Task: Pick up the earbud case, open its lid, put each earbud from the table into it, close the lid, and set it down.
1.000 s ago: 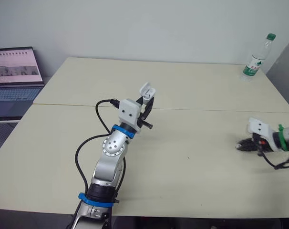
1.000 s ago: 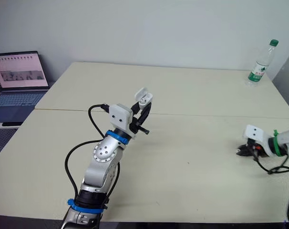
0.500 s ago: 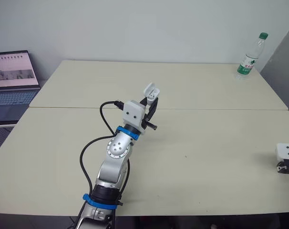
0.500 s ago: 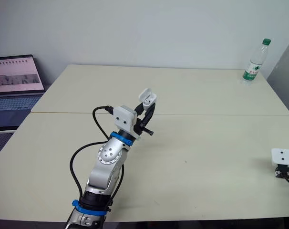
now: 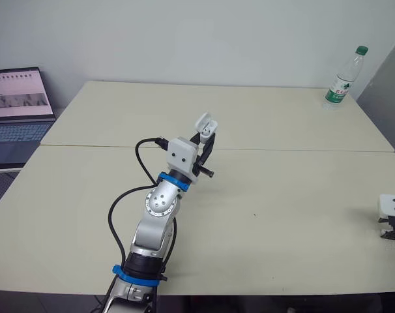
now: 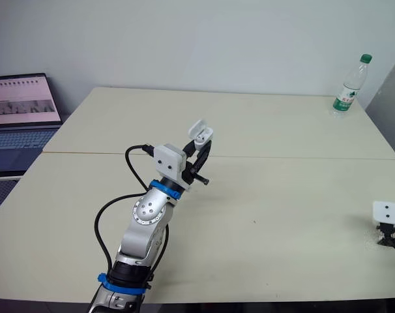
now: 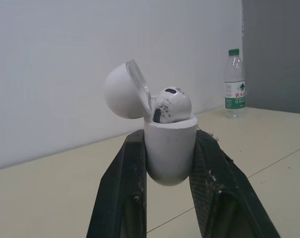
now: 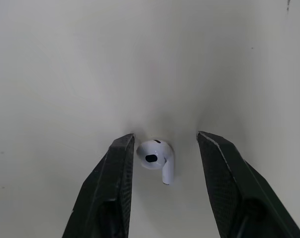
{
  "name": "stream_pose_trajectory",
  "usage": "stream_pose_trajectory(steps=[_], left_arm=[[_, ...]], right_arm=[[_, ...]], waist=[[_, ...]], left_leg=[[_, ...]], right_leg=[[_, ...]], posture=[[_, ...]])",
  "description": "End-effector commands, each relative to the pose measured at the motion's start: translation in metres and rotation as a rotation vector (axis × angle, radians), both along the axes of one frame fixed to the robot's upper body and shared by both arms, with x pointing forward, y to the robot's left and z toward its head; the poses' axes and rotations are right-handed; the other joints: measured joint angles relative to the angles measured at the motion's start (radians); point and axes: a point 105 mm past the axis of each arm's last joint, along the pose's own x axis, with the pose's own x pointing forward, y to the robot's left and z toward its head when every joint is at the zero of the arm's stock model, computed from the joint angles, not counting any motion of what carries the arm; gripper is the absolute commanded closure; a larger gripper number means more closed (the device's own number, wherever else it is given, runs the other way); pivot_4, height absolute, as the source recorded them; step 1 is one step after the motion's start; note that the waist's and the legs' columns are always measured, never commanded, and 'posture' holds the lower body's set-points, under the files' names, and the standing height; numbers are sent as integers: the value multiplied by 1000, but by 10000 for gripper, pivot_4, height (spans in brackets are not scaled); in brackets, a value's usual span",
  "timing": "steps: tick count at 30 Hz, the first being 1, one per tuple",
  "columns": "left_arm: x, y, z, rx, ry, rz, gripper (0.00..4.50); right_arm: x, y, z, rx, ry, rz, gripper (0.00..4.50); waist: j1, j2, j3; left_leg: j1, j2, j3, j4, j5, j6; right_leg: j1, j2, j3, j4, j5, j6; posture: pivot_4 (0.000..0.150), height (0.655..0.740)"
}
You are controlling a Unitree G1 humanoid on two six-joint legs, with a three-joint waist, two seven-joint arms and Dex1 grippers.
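Note:
My left gripper (image 5: 204,137) is raised over the middle of the table and shut on the white earbud case (image 7: 169,148). The case stands upright with its lid (image 7: 123,89) tipped back, and one earbud (image 7: 172,104) sits in its mouth. At the table's right side, my right gripper (image 6: 388,238) is down at the surface. It is open in the right wrist view (image 8: 166,138), and a second white earbud (image 8: 155,156) lies on the table between its two fingers (image 8: 118,163), apart from both.
An open laptop (image 5: 15,104) stands off the table's far left corner. A plastic water bottle (image 5: 341,78) with a green cap stands at the far right corner. A seam (image 5: 282,149) runs across the tabletop.
The head camera has shifted. My right gripper has moved further right and nearer the front of the table, and now straddles the earbud. The left arm has held the case still.

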Motion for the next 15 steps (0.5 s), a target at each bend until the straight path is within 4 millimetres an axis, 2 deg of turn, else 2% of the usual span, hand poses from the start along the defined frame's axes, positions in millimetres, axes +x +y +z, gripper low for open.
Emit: stream_pose_trajectory(steps=[1, 15], left_arm=[[-7, -2, 11, -14, -49, -4, 37313], [-8, 0, 11, -13, -45, 2, 37313]], right_arm=[[-12, -10, -4, -37, 56, -15, 23994], [-16, -20, -2, -77, 95, -27, 23994]], waist=[[1, 0, 0], [5, 0, 0]], left_leg=[[0, 0, 0, 0, 0, 0], [1, -1, -1, 1, 0, 0]], right_leg=[[0, 0, 0, 0, 0, 0], [2, -1, -1, 0, 0, 0]], posture=[[1500, 7400], [1500, 7400]])
